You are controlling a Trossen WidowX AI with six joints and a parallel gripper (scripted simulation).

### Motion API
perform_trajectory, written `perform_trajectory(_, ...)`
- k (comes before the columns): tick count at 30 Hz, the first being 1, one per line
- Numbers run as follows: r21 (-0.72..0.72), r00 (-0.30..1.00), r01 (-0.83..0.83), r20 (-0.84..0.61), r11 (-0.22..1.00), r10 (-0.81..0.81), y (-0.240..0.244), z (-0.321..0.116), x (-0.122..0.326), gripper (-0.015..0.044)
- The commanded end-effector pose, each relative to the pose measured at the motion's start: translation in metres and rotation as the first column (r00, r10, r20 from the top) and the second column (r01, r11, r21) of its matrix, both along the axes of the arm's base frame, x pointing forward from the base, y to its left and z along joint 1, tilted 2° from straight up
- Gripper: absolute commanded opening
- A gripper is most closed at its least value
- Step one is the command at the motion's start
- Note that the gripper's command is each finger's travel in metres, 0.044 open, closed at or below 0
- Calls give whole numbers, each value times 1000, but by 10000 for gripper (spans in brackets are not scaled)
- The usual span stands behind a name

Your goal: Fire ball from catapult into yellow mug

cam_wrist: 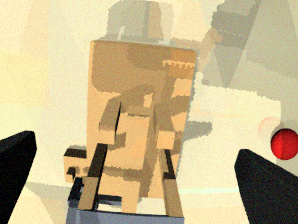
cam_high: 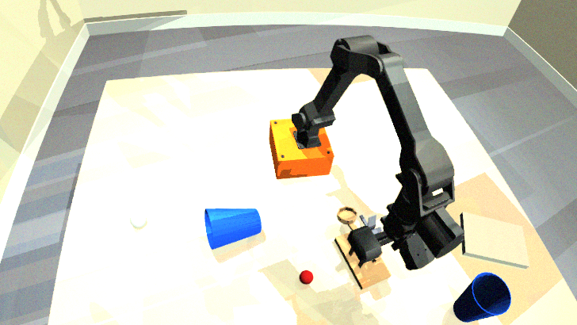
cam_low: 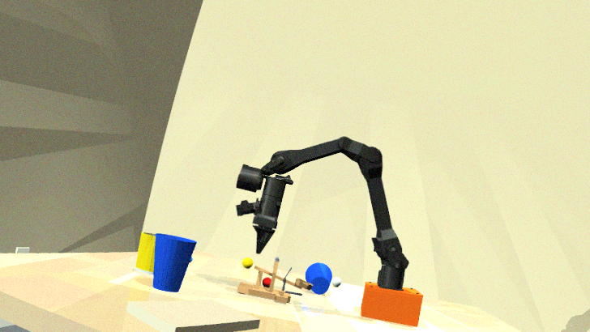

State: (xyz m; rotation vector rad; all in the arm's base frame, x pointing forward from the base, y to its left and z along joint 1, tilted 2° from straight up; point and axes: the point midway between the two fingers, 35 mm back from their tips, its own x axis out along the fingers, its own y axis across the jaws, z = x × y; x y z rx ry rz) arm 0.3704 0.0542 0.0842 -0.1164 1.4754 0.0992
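Note:
The wooden catapult [cam_high: 373, 276] [cam_low: 268, 291] [cam_wrist: 143, 90] stands on the table, with its empty ring-shaped cup [cam_high: 346, 214] at the end towards the arm's base. My gripper [cam_high: 364, 250] [cam_low: 259, 246] [cam_wrist: 137, 151] is open and empty, pointing down a little above the catapult. A small yellow ball [cam_low: 247, 262] shows just left of the raised end of the catapult arm, below my fingertips; I cannot tell what it rests on. A red ball [cam_high: 306, 277] [cam_low: 267, 281] [cam_wrist: 286, 144] lies on the table beside the catapult. The yellow mug [cam_low: 144, 251] stands upright, partly behind a blue cup.
An upright blue cup [cam_high: 482, 297] [cam_low: 171, 261] stands near the yellow mug. Another blue cup [cam_high: 231, 227] [cam_low: 318, 278] lies on its side. A white ball [cam_high: 138, 221] [cam_low: 336, 281] lies farther off. A flat white slab [cam_high: 494, 242] [cam_low: 194, 315] and the arm's orange base [cam_high: 300, 155] [cam_low: 391, 305] are nearby.

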Motion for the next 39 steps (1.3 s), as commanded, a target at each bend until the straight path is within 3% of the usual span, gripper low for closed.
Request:
perform_trajectory(1, -5, 999, 2, -34, 1000, -2, -1, -27, -6, 440)
perform_trajectory(39, -5, 999, 2, -34, 1000, -2, -2, -80, -2, 440)
